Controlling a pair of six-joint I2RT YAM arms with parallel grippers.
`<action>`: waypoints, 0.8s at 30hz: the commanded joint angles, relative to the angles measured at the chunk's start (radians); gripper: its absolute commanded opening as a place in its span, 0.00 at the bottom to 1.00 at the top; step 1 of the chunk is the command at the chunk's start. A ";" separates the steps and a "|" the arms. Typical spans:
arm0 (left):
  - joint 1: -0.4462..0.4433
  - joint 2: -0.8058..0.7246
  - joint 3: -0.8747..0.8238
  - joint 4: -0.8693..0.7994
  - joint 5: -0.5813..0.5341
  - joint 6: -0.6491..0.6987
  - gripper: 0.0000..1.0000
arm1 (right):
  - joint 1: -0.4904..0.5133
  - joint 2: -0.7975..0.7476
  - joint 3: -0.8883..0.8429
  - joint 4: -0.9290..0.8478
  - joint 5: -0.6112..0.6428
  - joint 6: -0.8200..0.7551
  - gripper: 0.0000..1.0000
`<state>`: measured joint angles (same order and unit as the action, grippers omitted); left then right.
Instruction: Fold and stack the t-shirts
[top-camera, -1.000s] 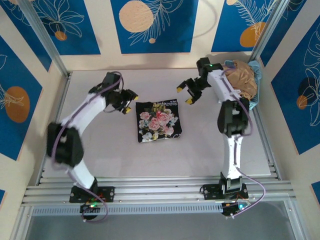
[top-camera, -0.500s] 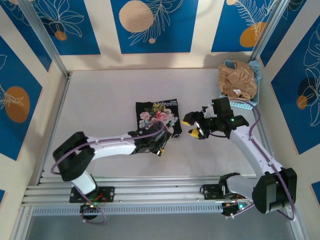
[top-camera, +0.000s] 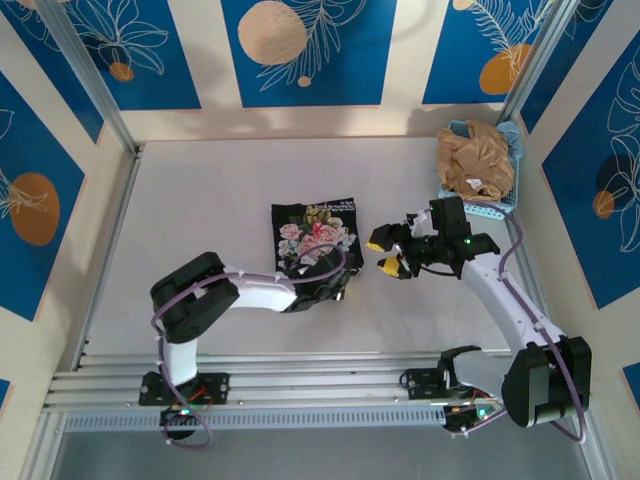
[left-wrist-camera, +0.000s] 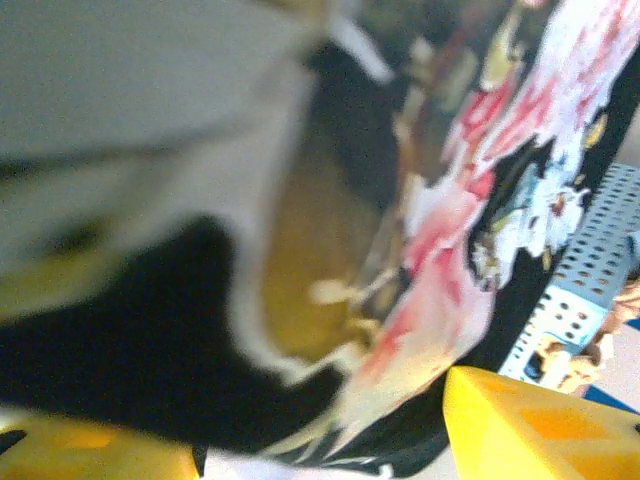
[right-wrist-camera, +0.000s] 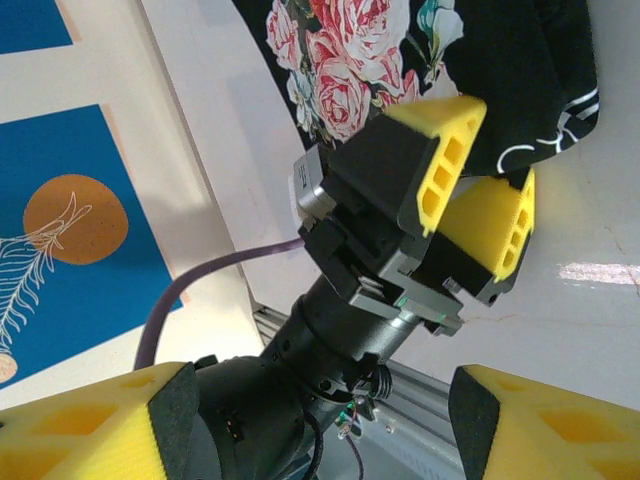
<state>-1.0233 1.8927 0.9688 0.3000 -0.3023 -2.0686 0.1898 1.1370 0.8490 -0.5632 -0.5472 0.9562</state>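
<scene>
The black t-shirt (top-camera: 312, 236) with its rose print lies folded in a rectangle mid-table. My left gripper (top-camera: 336, 286) sits low at the shirt's near right corner, and its arm is bent back along the near edge. In the left wrist view the blurred rose print (left-wrist-camera: 440, 240) lies close between the spread yellow fingers (left-wrist-camera: 530, 425), so that gripper (left-wrist-camera: 318, 440) is open around the cloth. My right gripper (top-camera: 386, 252) hovers open just right of the shirt and faces the left gripper's fingers (right-wrist-camera: 455, 170) and the shirt corner (right-wrist-camera: 520, 90). The tan-brown t-shirt (top-camera: 474, 164) is bunched in the basket.
The light blue perforated basket (top-camera: 488, 209) stands at the back right corner, against the frame post. Aluminium rails (top-camera: 320, 385) run along the near edge by the arm bases. Bare table lies left of and behind the black shirt.
One second ago both grippers were at the far side of the table. Both have since come to the black shirt's near right corner. Since half a second ago the left elbow has tucked in.
</scene>
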 joint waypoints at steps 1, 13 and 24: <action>0.015 0.062 0.038 0.086 -0.057 -0.299 0.60 | -0.006 -0.006 -0.014 -0.004 -0.039 -0.017 0.69; 0.156 0.134 0.077 0.105 -0.042 -0.261 0.08 | -0.014 0.024 -0.006 0.000 -0.030 0.001 0.68; 0.511 0.016 -0.004 -0.017 0.211 0.136 0.00 | -0.023 0.041 0.002 -0.001 -0.011 0.008 0.68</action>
<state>-0.6003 1.9656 0.9974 0.3759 -0.1761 -2.0373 0.1715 1.1690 0.8486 -0.5606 -0.5503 0.9573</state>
